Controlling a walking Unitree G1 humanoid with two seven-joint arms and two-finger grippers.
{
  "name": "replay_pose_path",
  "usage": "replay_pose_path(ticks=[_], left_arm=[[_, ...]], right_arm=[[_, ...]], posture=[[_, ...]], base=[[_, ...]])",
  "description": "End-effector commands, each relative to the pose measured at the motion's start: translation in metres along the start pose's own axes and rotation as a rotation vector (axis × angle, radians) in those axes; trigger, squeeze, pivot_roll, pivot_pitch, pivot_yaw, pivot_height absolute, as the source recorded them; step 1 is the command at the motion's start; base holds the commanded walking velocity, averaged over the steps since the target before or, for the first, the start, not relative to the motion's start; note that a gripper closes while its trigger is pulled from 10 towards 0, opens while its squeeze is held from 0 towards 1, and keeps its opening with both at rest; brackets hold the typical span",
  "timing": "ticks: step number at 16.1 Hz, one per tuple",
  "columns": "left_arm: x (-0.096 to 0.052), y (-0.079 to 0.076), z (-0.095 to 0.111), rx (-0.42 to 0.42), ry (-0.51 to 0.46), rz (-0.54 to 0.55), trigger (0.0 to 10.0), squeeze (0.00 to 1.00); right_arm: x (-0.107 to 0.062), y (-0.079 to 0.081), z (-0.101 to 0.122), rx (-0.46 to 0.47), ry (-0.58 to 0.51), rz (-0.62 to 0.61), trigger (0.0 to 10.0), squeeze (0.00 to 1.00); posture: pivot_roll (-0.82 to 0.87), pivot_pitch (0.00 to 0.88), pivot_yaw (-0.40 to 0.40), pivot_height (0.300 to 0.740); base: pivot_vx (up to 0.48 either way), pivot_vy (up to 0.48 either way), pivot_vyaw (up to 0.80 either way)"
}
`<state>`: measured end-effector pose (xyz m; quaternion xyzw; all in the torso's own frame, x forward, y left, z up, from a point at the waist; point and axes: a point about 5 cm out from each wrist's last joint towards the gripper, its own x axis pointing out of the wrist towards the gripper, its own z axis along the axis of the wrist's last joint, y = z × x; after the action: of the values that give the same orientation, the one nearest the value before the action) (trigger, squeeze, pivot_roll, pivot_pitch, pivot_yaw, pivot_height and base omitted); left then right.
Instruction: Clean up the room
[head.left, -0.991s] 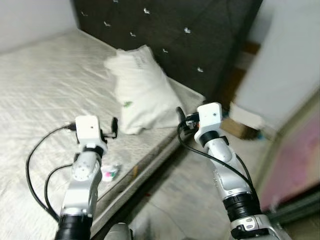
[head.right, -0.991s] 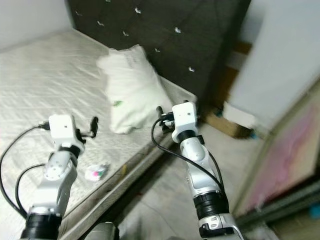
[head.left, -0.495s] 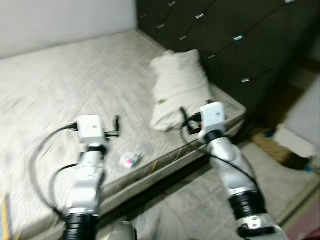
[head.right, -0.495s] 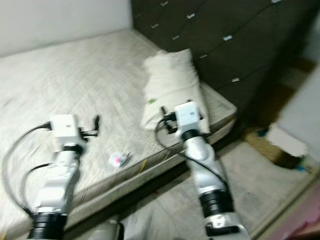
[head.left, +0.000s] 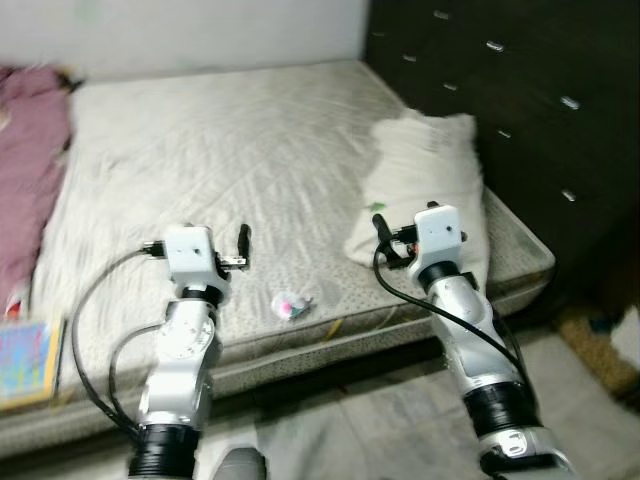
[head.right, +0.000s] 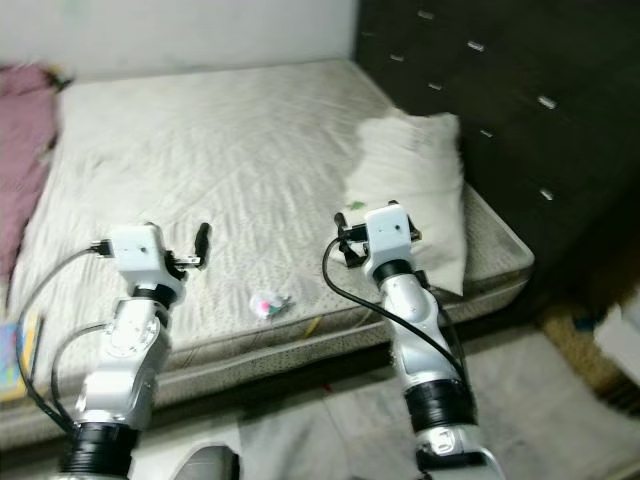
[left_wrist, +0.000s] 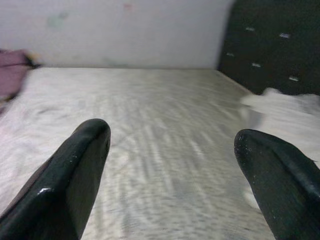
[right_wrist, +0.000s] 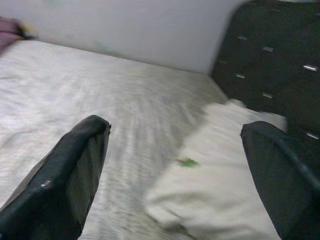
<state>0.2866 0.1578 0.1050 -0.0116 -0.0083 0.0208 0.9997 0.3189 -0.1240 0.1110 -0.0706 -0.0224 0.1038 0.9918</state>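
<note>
While both grippers hover with fingers spread wide, left gripper and right gripper, the small wrapper lies on the mattress between them.

Both silver arms raised forward over the mattress edge. Left gripper fingers spread wide, nothing between. Right gripper fingers also spread wide, empty, held near the mattress's headboard-side corner.
</note>
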Motion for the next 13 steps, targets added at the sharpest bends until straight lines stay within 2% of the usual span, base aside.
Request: replay_pose_path(ticks=[1,5,6,8,9,11,12,13], left_arm=[[0.0,0.002,0.003,0.008,-0.016,0.018,10.0,0.0],[-0.003,0.01,0.004,0.005,-0.025,0.02,10.0,0.0],[-0.007,0.019,0.003,0.032,-0.022,0.07,10.0,0.0],[-0.013,0.026,0.002,0.053,-0.013,0.094,10.0,0.0],[-0.016,0.031,0.001,0.062,-0.001,0.047,10.0,0.0],[-0.02,0.035,-0.001,0.072,0.029,-0.029,10.0,0.0],[-0.024,0.028,-0.001,0.091,0.049,-0.092,10.0,0.0],[-0.023,0.023,0.003,0.117,0.024,-0.126,10.0,0.0]], right_arm=[[0.002,0.002,0.002,-0.003,-0.009,0.019,10.0,0.0],[0.001,-0.002,0.004,0.016,-0.024,-0.003,10.0,0.0],[-0.001,-0.011,0.007,0.037,-0.018,-0.059,10.0,0.0],[-0.005,-0.017,0.009,0.014,-0.017,-0.092,10.0,0.0],[-0.007,-0.021,0.007,-0.043,-0.021,-0.116,10.0,0.0],[-0.009,-0.027,0.002,-0.096,-0.027,-0.141,10.0,0.0],[-0.008,-0.031,0.001,-0.083,-0.013,-0.157,10.0,0.0],[-0.007,-0.031,0.002,-0.064,-0.016,-0.16,10.0,0.0]], posture=[[0.06,0.0,-0.079,0.74],[0.07,0.0,-0.078,0.74],[0.07,0.0,-0.078,0.74],[0.07,0.0,-0.077,0.74],[0.07,0.0,-0.074,0.74],[0.08,0.0,-0.073,0.74],[0.09,0.0,-0.083,0.74],[0.09,0.0,-0.083,0.74]], base=[[0.0,0.0,0.8],[0.0,0.0,0.72],[0.0,0.0,0.0],[0.0,0.0,0.0],[0.0,0.0,0.0],[0.0,0.0,0.0],[0.0,0.0,0.0],[0.0,0.0,0.0]])
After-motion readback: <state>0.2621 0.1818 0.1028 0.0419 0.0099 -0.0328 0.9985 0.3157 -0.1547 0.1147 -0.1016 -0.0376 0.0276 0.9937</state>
